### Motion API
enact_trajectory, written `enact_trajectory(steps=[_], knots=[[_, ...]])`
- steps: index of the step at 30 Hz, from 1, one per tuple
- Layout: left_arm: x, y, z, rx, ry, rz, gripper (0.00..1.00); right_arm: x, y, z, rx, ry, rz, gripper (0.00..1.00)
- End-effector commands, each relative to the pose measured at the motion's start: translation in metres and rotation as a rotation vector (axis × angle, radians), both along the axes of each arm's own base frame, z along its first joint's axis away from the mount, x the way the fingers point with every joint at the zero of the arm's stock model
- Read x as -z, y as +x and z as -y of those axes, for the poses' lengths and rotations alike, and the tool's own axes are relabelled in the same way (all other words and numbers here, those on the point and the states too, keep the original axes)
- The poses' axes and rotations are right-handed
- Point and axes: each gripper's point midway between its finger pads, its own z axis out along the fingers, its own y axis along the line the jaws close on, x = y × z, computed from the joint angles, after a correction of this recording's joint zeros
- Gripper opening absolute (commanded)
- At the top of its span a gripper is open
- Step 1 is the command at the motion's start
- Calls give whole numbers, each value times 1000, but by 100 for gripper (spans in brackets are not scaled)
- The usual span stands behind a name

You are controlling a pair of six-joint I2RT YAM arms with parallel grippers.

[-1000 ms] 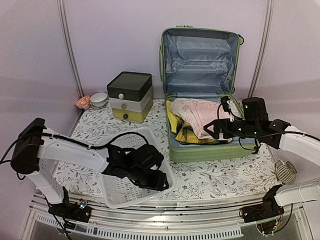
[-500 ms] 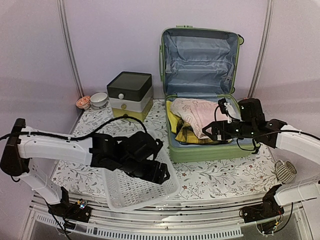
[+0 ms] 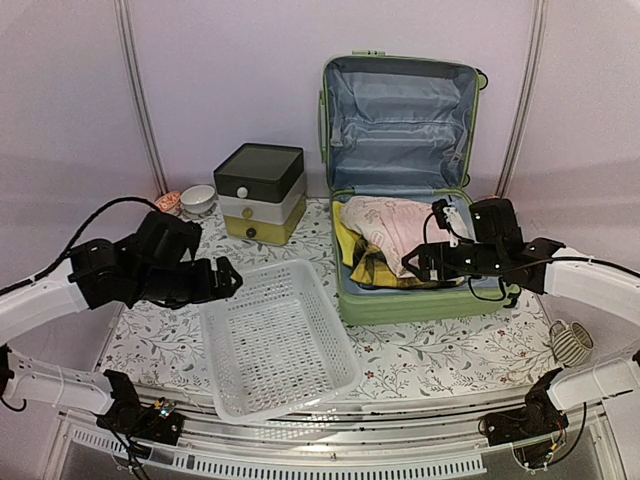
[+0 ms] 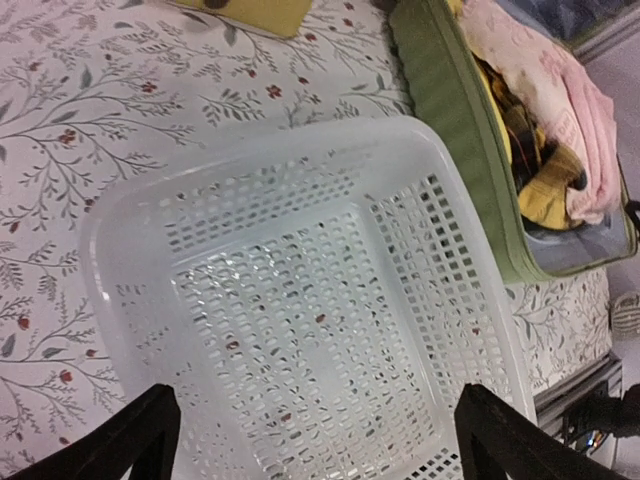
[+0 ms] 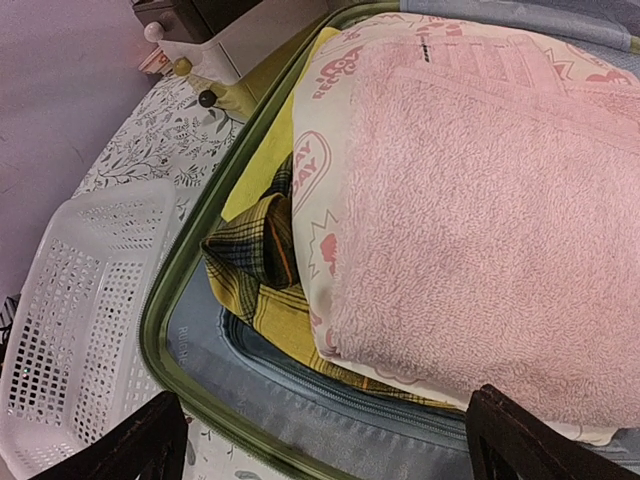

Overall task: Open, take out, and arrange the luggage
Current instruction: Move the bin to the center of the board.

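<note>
On the flowered table (image 3: 420, 360), at its back right, find the luggage (image 3: 400, 306), lying open with lid upright against the wall and lower shell packed. Judge the shell stiff, smooth and bulky, best gripped by its rim if moved at all; lift out the contents instead. Just left of it, note the white mesh basket (image 3: 262, 270). At the basket's left side, the left gripper (image 4: 320, 430), jaws wide apart, gripping nothing. Over the packed shell, the right gripper (image 5: 325, 440), jaws likewise spread and empty. Pinch the pink towel (image 5: 480, 220) at its near folded edge: soft, light, likely to sag and drag the printed cloth (image 5: 340, 150) and plaid shirt (image 5: 250, 260) beneath.
</note>
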Motion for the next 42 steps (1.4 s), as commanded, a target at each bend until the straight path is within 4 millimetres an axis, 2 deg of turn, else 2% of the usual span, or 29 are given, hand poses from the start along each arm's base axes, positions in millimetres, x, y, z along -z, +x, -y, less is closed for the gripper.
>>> enact_trajectory(steps=[1,7,11,19,27,39,42], knots=[[17,5,-44,-94,10,-33,98,-16,15,-3,21,21,62,99],[43,12,-70,-160,-57,-82,98,-15,20,0,49,18,71,99],[54,19,-75,-154,-113,-81,98,-14,22,-1,50,13,72,99],[63,28,-59,-70,-199,-59,98,-6,22,0,54,3,67,99],[71,36,-52,-24,-201,-24,98,7,19,4,57,-6,83,99],[96,62,-40,38,-199,-61,98,-1,20,7,81,5,91,99],[97,71,-37,54,-210,-54,98,-1,20,9,91,4,90,99]])
